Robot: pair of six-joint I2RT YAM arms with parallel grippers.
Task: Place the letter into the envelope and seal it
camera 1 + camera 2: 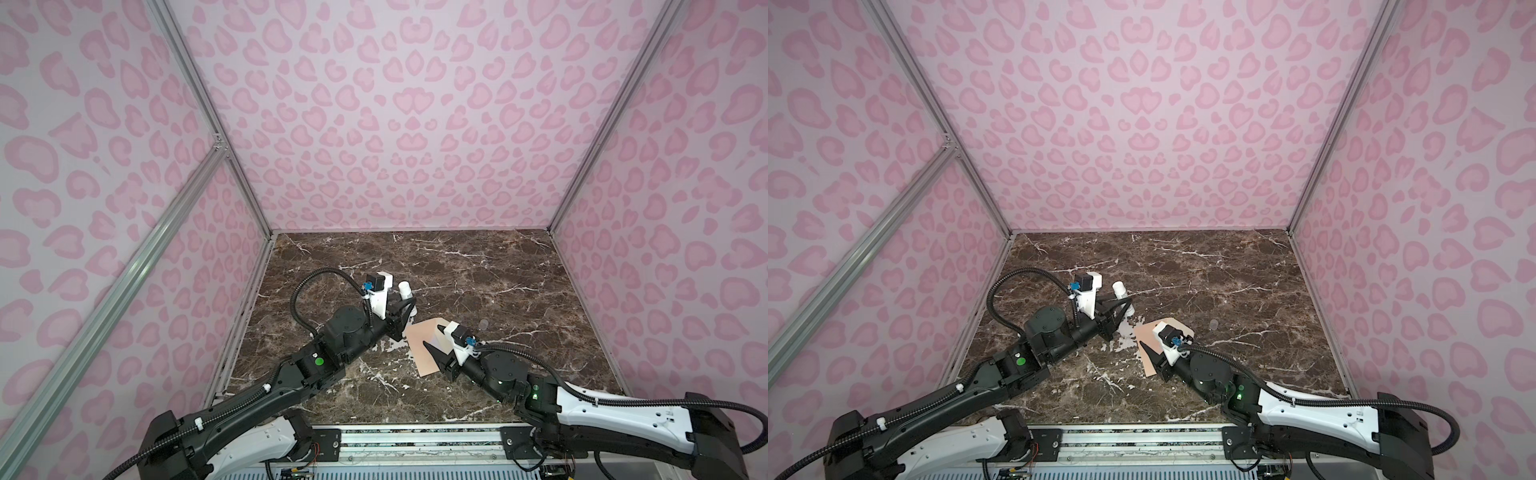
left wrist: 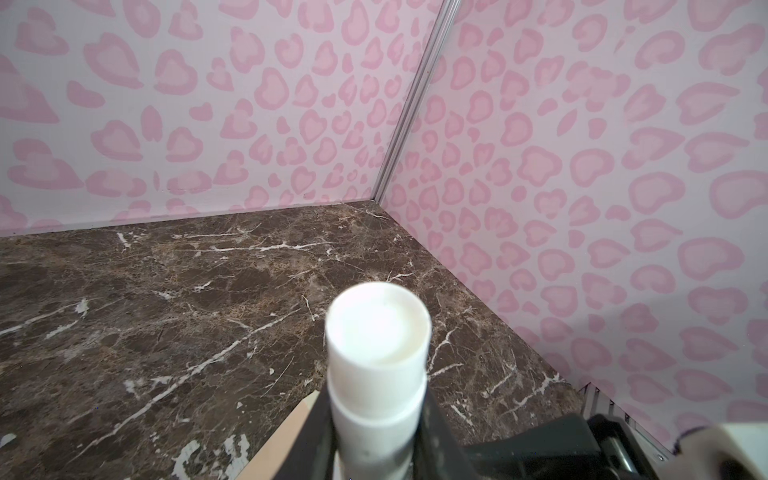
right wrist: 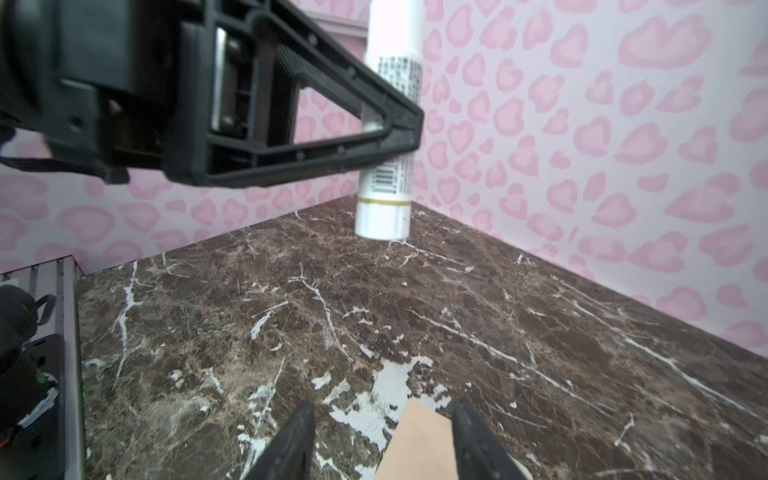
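Envelope (image 1: 419, 334) sits partly hidden beneath spread right hand (image 1: 432, 336) (near end covered).

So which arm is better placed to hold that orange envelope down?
Probably the right: the right gripper is open directly over the envelope, while the left gripper is shut on the white tube, beside the envelope.

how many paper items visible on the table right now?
1. The envelope lies flat on the table near its middle, partly under the right hand. No separate letter shows; it may be inside the envelope or hidden beneath the arm.
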